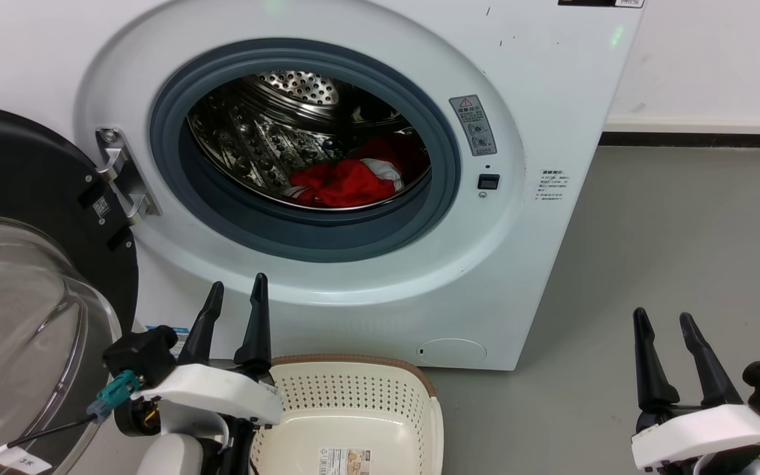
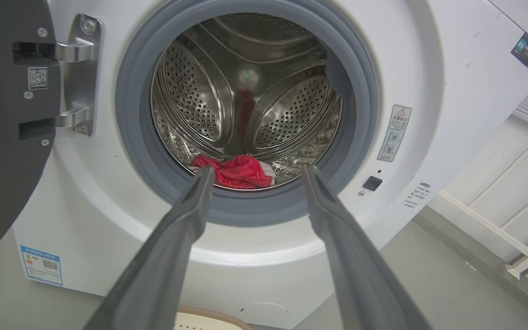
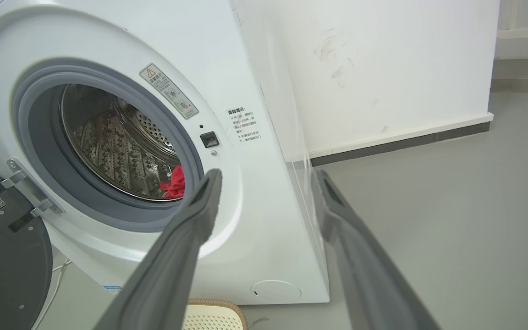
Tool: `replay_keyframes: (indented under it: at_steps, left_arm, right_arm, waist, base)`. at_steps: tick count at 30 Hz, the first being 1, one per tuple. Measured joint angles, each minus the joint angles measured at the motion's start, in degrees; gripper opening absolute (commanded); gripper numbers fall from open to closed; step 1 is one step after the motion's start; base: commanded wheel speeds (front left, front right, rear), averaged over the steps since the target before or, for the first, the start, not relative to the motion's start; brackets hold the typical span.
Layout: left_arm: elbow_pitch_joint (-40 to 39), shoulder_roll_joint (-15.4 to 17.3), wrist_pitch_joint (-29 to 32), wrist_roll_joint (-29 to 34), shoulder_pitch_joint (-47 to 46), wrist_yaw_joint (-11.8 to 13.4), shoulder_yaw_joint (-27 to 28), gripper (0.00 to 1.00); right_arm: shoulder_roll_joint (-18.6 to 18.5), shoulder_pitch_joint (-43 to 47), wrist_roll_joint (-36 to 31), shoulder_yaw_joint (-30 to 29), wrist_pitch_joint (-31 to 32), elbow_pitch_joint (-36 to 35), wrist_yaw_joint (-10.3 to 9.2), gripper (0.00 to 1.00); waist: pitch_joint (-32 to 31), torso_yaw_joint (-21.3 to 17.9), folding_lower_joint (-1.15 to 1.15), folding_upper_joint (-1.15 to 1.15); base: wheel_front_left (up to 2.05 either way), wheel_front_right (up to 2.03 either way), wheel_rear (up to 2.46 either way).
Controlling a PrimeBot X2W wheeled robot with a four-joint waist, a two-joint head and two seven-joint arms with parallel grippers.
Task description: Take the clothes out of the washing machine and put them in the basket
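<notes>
- At the very start, by the look of it: nothing carried across yet.
- Low in the steel drum (image 1: pixel 254 138) of the washing machine (image 1: pixel 551 99), toward the front: the clothes (image 1: pixel 347 179), a bright red heap with white trim, touched by neither gripper.
- Swung wide open on the left: the black-rimmed glass door (image 1: pixel 30 178), with the grey ring (image 1: pixel 444 175) unobstructed.
- On the floor (image 1: pixel 670 251) just below the opening, close against the machine's front: the basket (image 1: pixel 353 396), with no garment in the part visible, just a paper label (image 1: pixel 346 462) on its bottom.
- Left gripper (image 1: pixel 239 280): fingers apart, holding nothing, poised outside the machine above the basket's left rim and aimed, in the left wrist view, straight at the red heap.
- Right gripper (image 1: pixel 662 313): fingers likewise apart and bare, low on the right, well apart from the opening.
- Left to do, as judged: reach through the ring, clamp on the fabric, draw it over the rubber lip without snagging and release it into the basket. Repeat if more than one piece lies there.
</notes>
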Motion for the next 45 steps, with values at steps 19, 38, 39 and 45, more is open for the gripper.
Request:
replay_keyframes:
  at_steps: [19, 38, 39, 45]
  left_arm:
    - [1.57, 0.02, -2.64, 11.41, -1.09, 0.80, -1.43, 1.00]
    - [3.11, 0.04, -4.78, 20.05, -1.77, 1.40, -2.04, 1.00]
    - [3.13, 0.04, -4.98, 20.58, -1.81, 1.52, -2.04, 1.00]
    - [3.38, 0.05, -5.53, 22.16, -1.99, 2.05, -1.97, 1.00]
  right_arm:
    - [0.00, 0.53, -12.20, -0.16, -0.70, -1.02, 0.01, 1.00]
    - [0.00, 1.26, -20.37, -0.45, -1.27, -1.46, 0.01, 1.00]
    - [0.00, 1.28, -20.73, -0.48, -1.32, -1.48, 0.01, 1.00]
    - [0.00, 1.33, -22.69, -0.36, -1.75, -1.48, 0.01, 1.00]
  waist:
    - [0.15, 0.63, 0.00, 0.00]
    - [0.07, 0.97, 0.00, 0.00]
    - [0.09, 0.99, 0.00, 0.00]
    - [0.19, 1.06, 0.00, 0.00]
  base:
    - [0.00, 0.00, 0.00]
    - [0.00, 0.00, 0.00]
    - [0.00, 0.00, 0.00]
    - [0.00, 0.00, 0.00]
